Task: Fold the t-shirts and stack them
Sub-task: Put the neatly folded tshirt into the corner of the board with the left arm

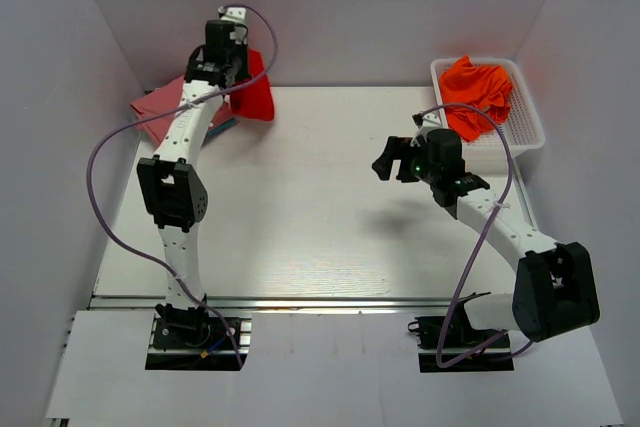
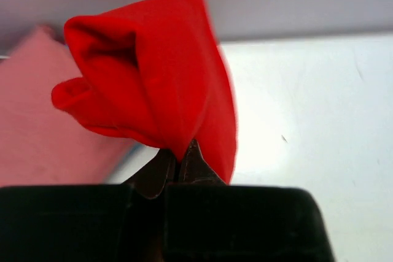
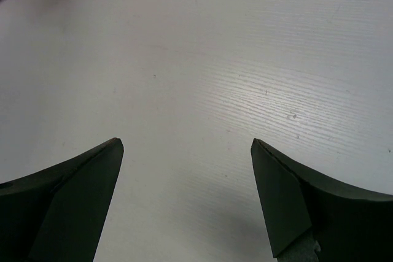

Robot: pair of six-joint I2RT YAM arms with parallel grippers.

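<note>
- The left gripper (image 2: 181,162) was pinched shut on a bunched fold of the red t-shirt (image 2: 153,72), which hung from it at the table's far-left corner.
- Just beside it, the pink t-shirt (image 1: 158,112) lay flat on the table (image 1: 300,217).
- The right gripper (image 3: 187,145) stood wide open and empty over bare tabletop.
- The orange t-shirts (image 1: 478,90) sat heaped in the white basket (image 1: 528,127), far right.

Light: even overhead brightness is washing the white table (image 1: 320,207), glaring beyond the left claw (image 2: 181,159).
Shadows: a soft one is pooling under the right claw (image 1: 393,159).
Focus: the pink t-shirt (image 2: 153,72) is blurring ahead of the left claw.
</note>
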